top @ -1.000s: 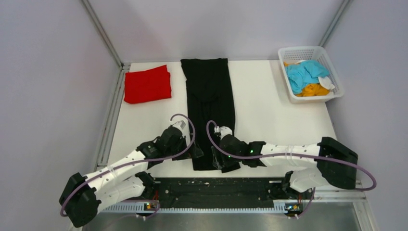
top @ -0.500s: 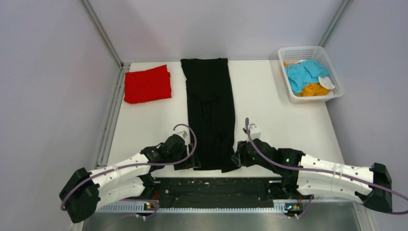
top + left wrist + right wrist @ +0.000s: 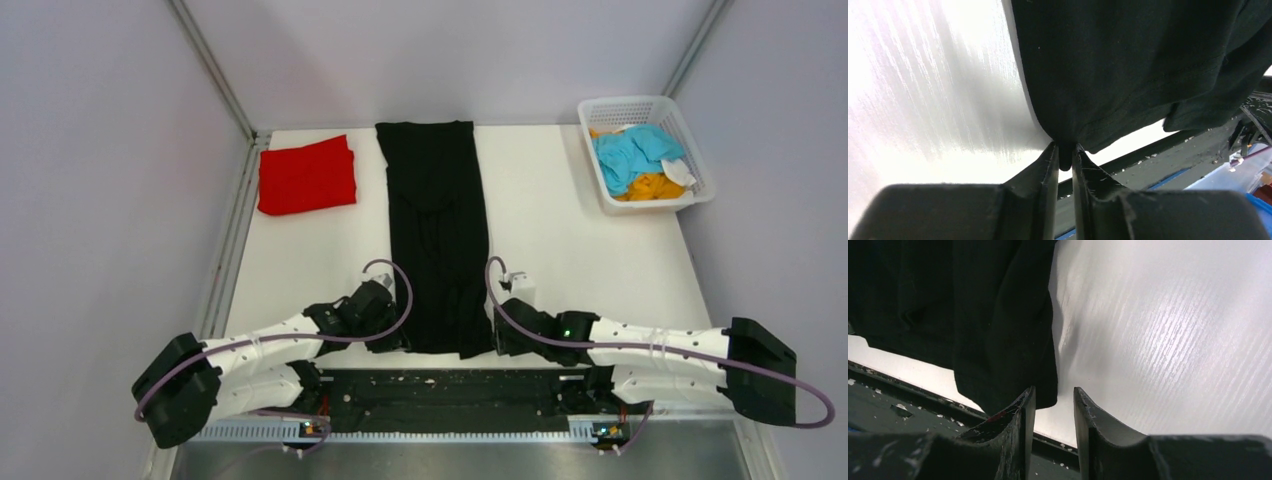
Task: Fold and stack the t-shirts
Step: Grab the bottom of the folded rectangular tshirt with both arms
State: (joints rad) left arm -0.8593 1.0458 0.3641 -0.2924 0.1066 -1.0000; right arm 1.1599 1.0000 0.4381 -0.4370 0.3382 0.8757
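Note:
The large black t-shirt (image 3: 438, 220) lies in a long narrow strip down the middle of the table, its near hem at the front edge. My left gripper (image 3: 402, 340) is at the hem's left corner. In the left wrist view it (image 3: 1064, 152) is shut on a small fold of the black t-shirt (image 3: 1128, 65). My right gripper (image 3: 494, 338) is at the hem's right corner. In the right wrist view its jaws (image 3: 1054, 395) stand apart, with the corner of the black t-shirt (image 3: 973, 315) hanging just into the gap. A folded red t-shirt (image 3: 307, 175) lies at the back left.
A white mesh basket (image 3: 640, 105) at the back right holds a light blue t-shirt (image 3: 632, 152) and an orange one (image 3: 650, 187). A dark rail (image 3: 450, 385) runs along the near edge between the arm bases. Grey walls enclose the table.
My left gripper has closed on the hem's left corner. The right gripper has moved off the shirt's near end to its right corner, and its jaws have narrowed.

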